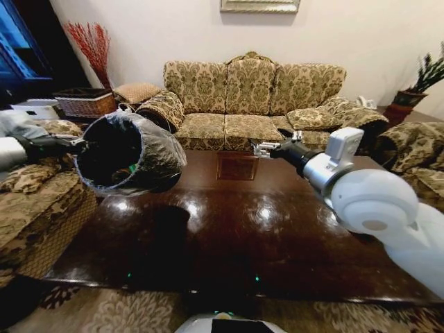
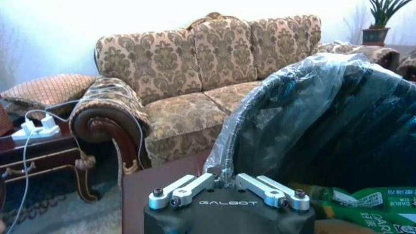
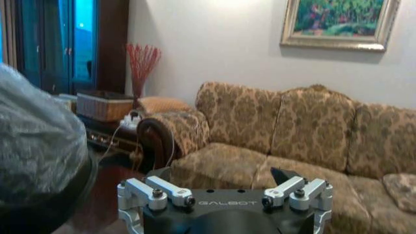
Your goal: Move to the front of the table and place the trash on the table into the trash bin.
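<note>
My left gripper (image 1: 78, 146) is shut on the rim of the black trash bin (image 1: 128, 154), which has a clear bag liner. It holds the bin in the air over the left end of the table (image 1: 236, 229), tipped on its side with the mouth facing me. In the left wrist view the gripper (image 2: 224, 173) clamps the bin's rim (image 2: 325, 122), and trash shows inside: a green flat packet (image 2: 370, 204). My right gripper (image 1: 267, 147) hangs open over the table's far edge, with nothing between its fingers (image 3: 281, 174).
A patterned sofa (image 1: 253, 97) stands behind the table, with armchairs to the left (image 1: 41, 208) and right (image 1: 416, 146). A wicker basket (image 1: 84, 103) sits on a side table at the back left, next to red twigs (image 1: 90, 41). A potted plant (image 1: 416, 87) is at the back right.
</note>
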